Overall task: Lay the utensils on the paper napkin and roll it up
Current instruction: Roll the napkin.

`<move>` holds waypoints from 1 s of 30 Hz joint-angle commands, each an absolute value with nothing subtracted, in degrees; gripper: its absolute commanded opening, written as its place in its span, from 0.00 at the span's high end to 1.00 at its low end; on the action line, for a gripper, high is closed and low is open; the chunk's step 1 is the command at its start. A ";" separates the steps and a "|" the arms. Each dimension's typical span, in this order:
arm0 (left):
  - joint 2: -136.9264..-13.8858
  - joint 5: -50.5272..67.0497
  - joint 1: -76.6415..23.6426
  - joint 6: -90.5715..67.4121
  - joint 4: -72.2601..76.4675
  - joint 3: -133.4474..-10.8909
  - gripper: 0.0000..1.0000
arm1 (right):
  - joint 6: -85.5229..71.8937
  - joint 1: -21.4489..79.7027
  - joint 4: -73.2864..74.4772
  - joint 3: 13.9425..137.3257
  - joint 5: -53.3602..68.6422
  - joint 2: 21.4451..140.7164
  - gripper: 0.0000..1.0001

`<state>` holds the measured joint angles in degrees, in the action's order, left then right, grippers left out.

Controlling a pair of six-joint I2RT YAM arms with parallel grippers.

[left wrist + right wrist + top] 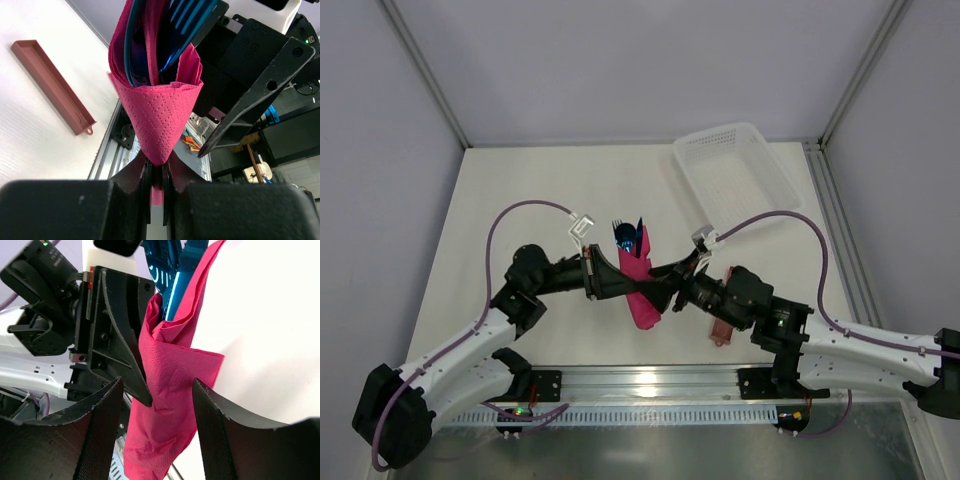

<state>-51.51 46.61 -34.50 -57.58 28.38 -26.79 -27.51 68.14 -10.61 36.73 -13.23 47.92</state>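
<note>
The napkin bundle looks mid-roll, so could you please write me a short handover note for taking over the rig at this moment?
Left claw: shut on the middle of the napkin.
Right claw: open, jaws either side of the napkin, not gripping.
Utensils: blue, inside the napkin, heads poking out the top.
Done: utensils wrapped in a loose cone.
Left: a flap sticks out, so the roll probably needs tightening, then setting down.
</note>
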 commanded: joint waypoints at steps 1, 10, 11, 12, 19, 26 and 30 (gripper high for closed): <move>-49.49 47.29 -34.80 -56.78 30.68 -28.57 1.00 | -28.56 68.47 -11.07 39.55 -15.21 49.83 0.41; -48.60 47.20 -34.89 -56.69 30.59 -27.95 1.00 | -29.09 68.47 -15.30 38.23 -13.27 51.15 0.42; -48.69 47.02 -34.89 -56.69 30.59 -27.95 1.00 | -29.27 68.47 -14.86 38.23 -13.18 50.89 0.41; -48.60 46.76 -34.89 -56.43 29.89 -28.12 1.00 | -29.70 68.47 -14.07 38.06 -13.01 50.54 0.41; -47.99 44.12 -34.89 -55.02 27.33 -28.83 1.00 | -32.34 68.55 -11.95 34.28 -9.85 45.88 0.46; -48.25 42.98 -34.89 -54.76 26.81 -29.18 1.00 | -34.01 68.91 -12.75 30.94 -8.87 42.28 0.49; -48.78 42.63 -34.89 -54.49 26.54 -29.36 1.00 | -33.66 68.99 -11.95 31.29 -9.76 40.87 0.50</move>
